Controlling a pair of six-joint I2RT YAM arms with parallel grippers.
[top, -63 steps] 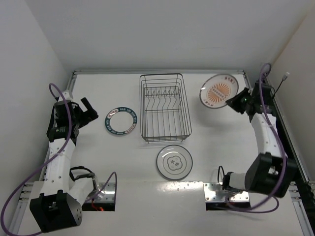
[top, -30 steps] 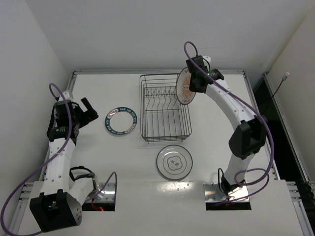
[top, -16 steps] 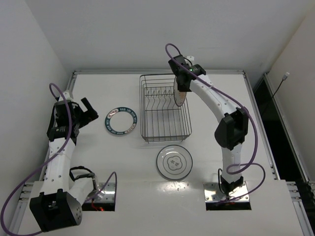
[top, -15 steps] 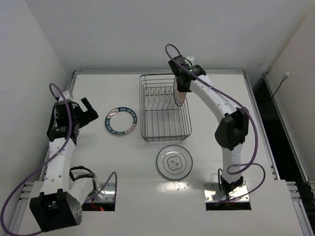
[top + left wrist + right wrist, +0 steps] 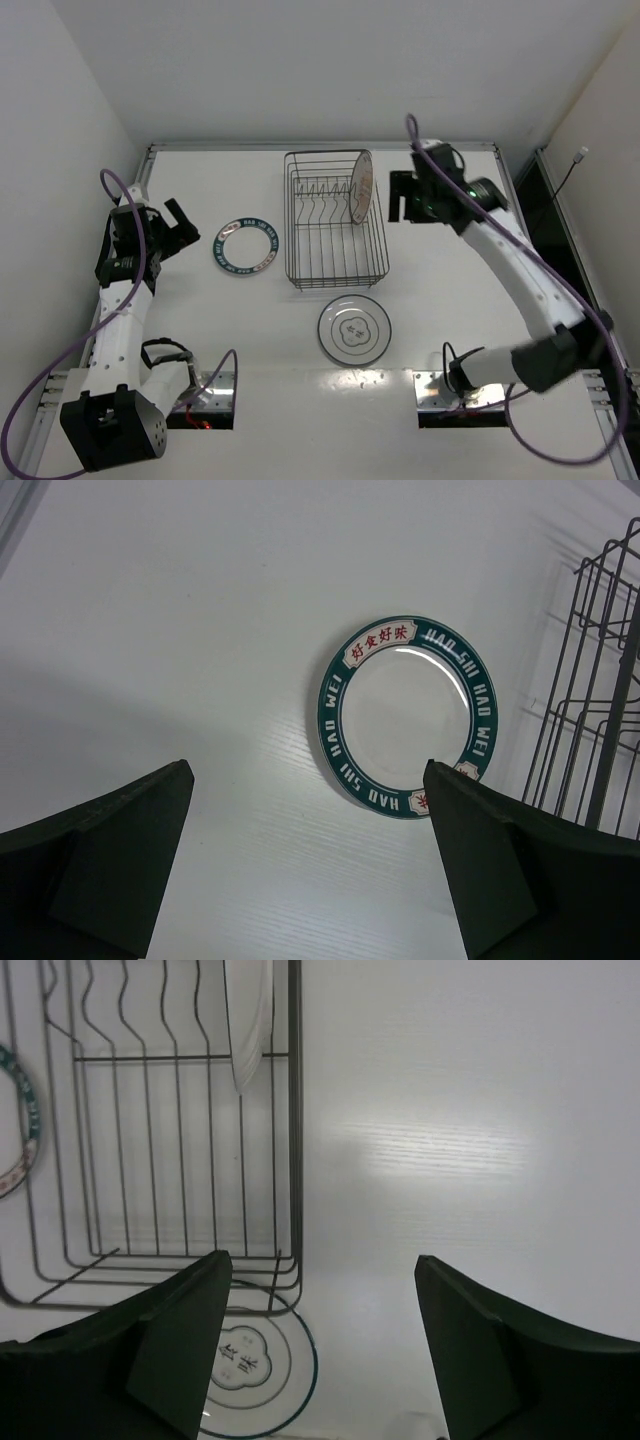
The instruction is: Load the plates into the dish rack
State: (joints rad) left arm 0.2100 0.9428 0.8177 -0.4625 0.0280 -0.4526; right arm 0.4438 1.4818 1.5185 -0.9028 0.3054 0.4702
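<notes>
My right gripper [image 5: 400, 197] hangs open and empty just right of the rack [image 5: 290, 230], where the sunburst plate [image 5: 361, 187] stands on edge. The flower plate [image 5: 354, 330] lies flat toward my base; the teal plate [image 5: 247, 247] lies nearer my open left gripper [image 5: 183, 225]

This is a robotics lab test cell, not a kitchen. A bare white tabletop [image 5: 450, 270] is boxed in by plain white panel walls [image 5: 300, 70], with a metal rail [image 5: 320, 146] beyond both sets of jaws. Behind the jaws, the left arm [image 5: 118, 320] and right arm [image 5: 520, 270] are bolted to metal base plates [image 5: 440, 390], with loose purple cables [image 5: 103, 185]. A wire dish rack [image 5: 335, 255] between the jaws and printed plates [image 5: 354, 330] are the only domestic props.
</notes>
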